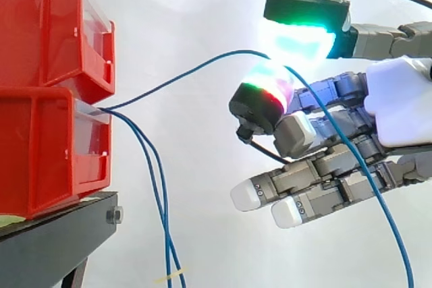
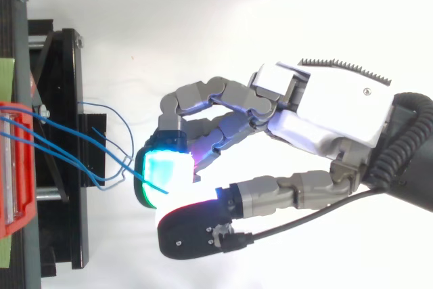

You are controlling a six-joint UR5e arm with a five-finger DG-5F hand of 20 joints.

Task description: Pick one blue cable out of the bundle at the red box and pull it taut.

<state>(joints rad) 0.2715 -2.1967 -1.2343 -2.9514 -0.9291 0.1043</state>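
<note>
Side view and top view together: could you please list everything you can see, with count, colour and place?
Red plastic bins: two, red, stacked at the left on the stand.
Black metal stand: one, black, under the bins.
Thin blue cables: at least three, blue, coming out at the bins' front; two hang down, the third blue cable runs up to the hand.
White curtain: one, white, behind everything.
Robot hand: one, grey and white, at the right; its fingers, pads glowing green, cyan and red, pinch the third blue cable.
</note>
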